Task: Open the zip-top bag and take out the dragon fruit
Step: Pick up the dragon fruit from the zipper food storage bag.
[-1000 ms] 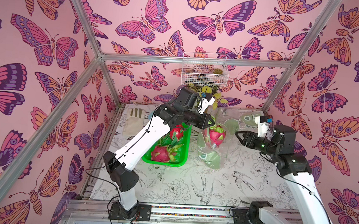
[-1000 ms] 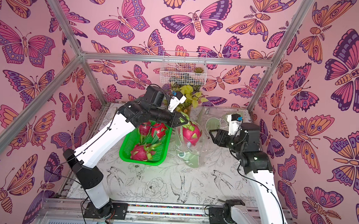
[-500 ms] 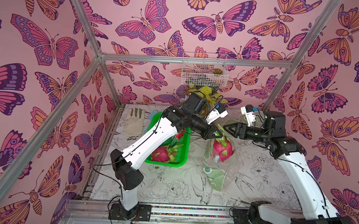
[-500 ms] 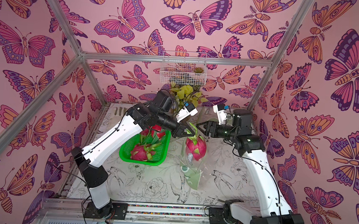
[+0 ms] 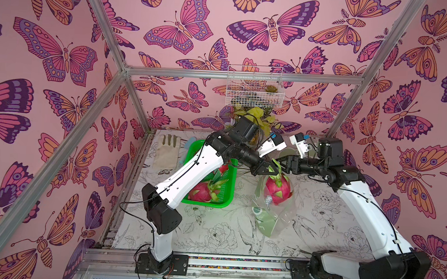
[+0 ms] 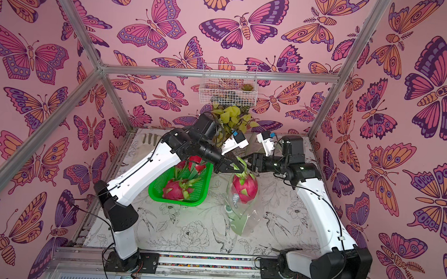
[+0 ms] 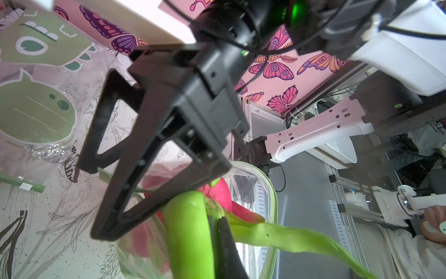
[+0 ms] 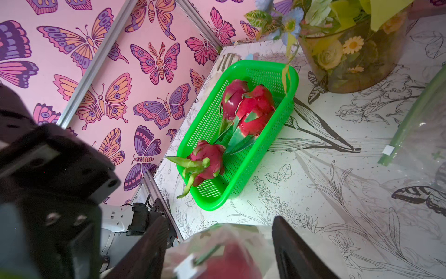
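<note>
Left fingers (image 5: 267,170) pinched shut on a green leaf tip of the dragon fruit (image 5: 278,187); right fingers (image 8: 294,251) spread wide to either side of that fruit's top, gripping nothing.

Nearest the front edge of the surface (image 5: 211,232): only the limp lower end of the clear bag (image 5: 270,222), trailing down. Above it, over the middle, hanging inside that bag by the one leaf.

Thin hold, so liable to tear or slip free, dropping the fruit back down the bag. Liable too, on closing the right fingers, to trap plastic along with the fruit and drag the bag up instead of shedding it. Little room between the two sets of fingers: risk of knocking together. Cannot tell whether plastic is caught in the left pinch.

Left arm (image 5: 188,178) slanting up from the left of the front edge, across the green basket (image 5: 202,203), wrist aimed toward the right edge. Right arm (image 5: 359,207) rising from the right of the front edge, folded at the elbow, wrist level and aimed toward the left edge.

Farther off: three more fruits (image 8: 255,108) in the basket, a vase of flowers (image 8: 350,67) at the far edge, a glove (image 5: 167,152) in the far left corner.
</note>
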